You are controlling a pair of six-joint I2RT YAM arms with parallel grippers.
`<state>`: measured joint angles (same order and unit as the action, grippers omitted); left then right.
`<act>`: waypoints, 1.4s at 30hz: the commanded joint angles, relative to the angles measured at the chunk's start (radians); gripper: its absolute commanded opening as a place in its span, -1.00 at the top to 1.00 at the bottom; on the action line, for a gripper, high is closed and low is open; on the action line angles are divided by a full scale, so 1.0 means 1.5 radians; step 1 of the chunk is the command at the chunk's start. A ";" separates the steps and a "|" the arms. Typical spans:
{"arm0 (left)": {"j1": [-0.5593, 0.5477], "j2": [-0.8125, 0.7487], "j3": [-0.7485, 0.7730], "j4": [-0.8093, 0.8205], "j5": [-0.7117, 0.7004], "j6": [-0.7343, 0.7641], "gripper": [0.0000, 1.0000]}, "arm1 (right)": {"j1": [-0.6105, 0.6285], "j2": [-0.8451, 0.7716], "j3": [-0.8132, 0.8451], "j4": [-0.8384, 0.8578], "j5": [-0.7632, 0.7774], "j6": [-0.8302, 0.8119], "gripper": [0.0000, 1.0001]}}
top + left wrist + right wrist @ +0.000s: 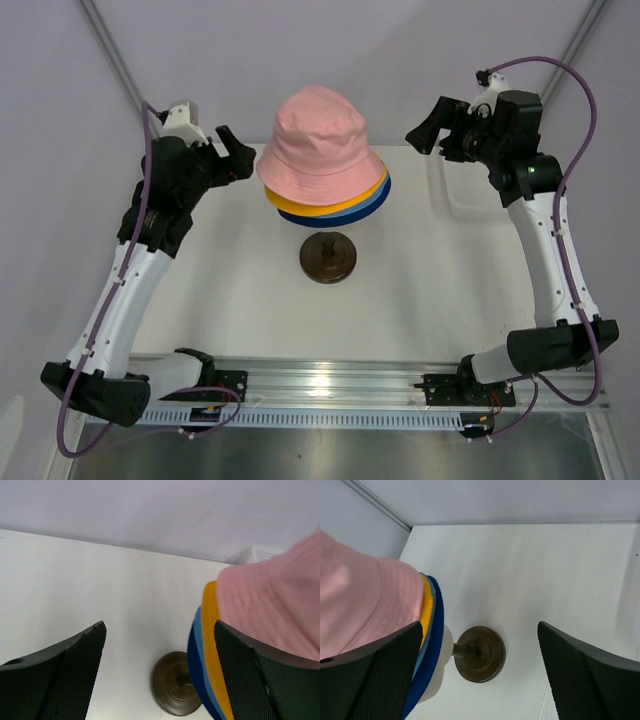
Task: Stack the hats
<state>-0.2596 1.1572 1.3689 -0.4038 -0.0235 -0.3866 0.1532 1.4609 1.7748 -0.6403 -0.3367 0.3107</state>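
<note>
The hats sit stacked on a stand at the table's middle back. The pink hat [320, 140] is on top. The brims of the yellow-orange hat [330, 209], the light blue hat and the dark blue hat [340, 222] show beneath it. My left gripper [235, 155] is open and empty, just left of the stack. In the left wrist view [160, 630] the pink hat [275, 600] and the yellow-orange brim [212, 630] lie by its right finger. My right gripper [425, 125] is open and empty, to the right of the stack. In the right wrist view [479, 627] the pink hat [360, 590] is at the left.
The stand's dark round base [328, 258] rests on the table below the hats and shows in both wrist views [177, 682] [480, 654]. A cream bit of the mannequin head [437, 680] shows under the brims. A white mesh basket [465, 190] sits at the back right.
</note>
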 commanded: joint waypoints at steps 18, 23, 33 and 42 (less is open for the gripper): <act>0.024 0.021 0.074 0.109 0.190 -0.107 -0.75 | 0.114 -0.006 0.005 0.170 -0.146 0.021 -0.95; 0.032 -0.068 -0.122 0.197 0.206 -0.427 -0.75 | 0.125 -0.011 -0.041 0.237 -0.085 0.047 -0.96; 0.032 -0.199 -0.227 0.265 0.187 -0.596 -0.71 | 0.138 0.019 -0.031 0.292 -0.065 0.045 -0.95; 0.031 -0.184 -0.270 0.333 0.228 -0.689 -0.69 | 0.158 0.041 -0.018 0.291 -0.070 0.035 -0.94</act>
<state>-0.2176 0.8467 0.9955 0.0536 0.2745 -1.3323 0.3733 1.5108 1.7134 -0.2249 -0.4488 0.3775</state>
